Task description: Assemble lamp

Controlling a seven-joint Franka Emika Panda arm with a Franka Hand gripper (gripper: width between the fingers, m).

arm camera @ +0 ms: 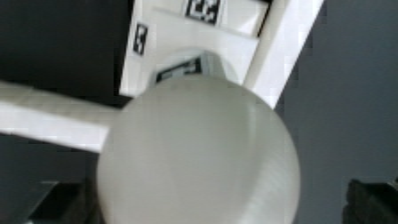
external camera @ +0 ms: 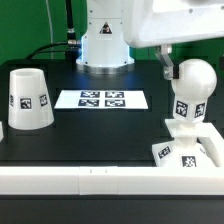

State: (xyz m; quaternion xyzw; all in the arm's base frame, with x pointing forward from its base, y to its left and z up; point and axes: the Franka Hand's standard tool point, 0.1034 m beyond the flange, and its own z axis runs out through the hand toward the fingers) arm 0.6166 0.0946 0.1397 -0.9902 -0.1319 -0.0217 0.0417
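The rounded white bulb [external camera: 192, 84] stands upright on the base with sloping sides at the exterior view's right, both with tags. My gripper [external camera: 170, 66] is at the bulb's upper side, under the white arm. In the wrist view the bulb [arm camera: 196, 150] fills the space between my two dark fingers [arm camera: 57, 205], with a small gap on each side, so the gripper [arm camera: 217, 205] is open around it. The base [arm camera: 281, 45] shows beyond the bulb. The cone shade [external camera: 28, 100] stands alone at the exterior view's left.
The marker board [external camera: 101, 99] lies flat in the middle of the black table. A white rail [external camera: 80, 180] runs along the front edge and turns up beside the base. The robot's pedestal [external camera: 104, 45] stands at the back.
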